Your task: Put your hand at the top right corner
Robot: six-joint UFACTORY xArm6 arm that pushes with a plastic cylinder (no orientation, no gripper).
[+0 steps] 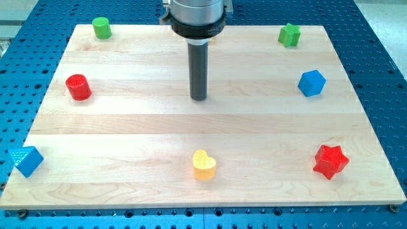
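Note:
My tip (199, 97) rests on the wooden board (127, 127) near its middle, a little above centre. The green star block (289, 34) sits near the board's top right corner, well to the right of and above the tip. The blue hexagon block (311, 83) lies below it on the right side. The yellow heart block (204, 165) is straight below the tip. The tip touches no block.
A green cylinder (101, 28) stands at the top left, a red cylinder (78, 87) on the left side, a blue block (28, 160) at the bottom left edge, a red star (331, 161) at the bottom right. Blue perforated table (381, 38) surrounds the board.

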